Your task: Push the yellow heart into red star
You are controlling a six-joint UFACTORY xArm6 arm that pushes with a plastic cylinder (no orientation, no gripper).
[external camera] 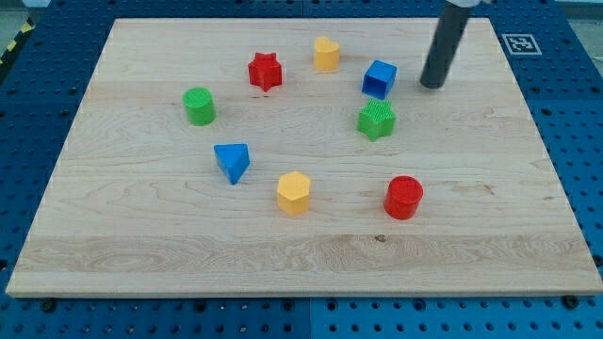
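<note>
Right now my tip (431,86) is resting on the counter (113,235) at the far right, just right of the blue cube (379,78) and touching none of the blocks; there is no gripper on this rod, so nothing is being held or clamped. The yellow heart (326,54) is sitting at the far side, near the middle, with the red star (266,72) just to its left and slightly nearer, a small gap between them. To do this step well, I judge that my tip should be travelling around the far side of the blue cube, not through it, so that cube is not being dragged along. It should then be settling on the heart's right side, a touch farther back, in line with the star. From there a slow, straight push leftward and slightly nearer should be carrying the heart into the star. Pushing off-centre is the risk: the heart could be turning and slipping past. The green block (376,120) with ridged sides is lying clear of that path.
</note>
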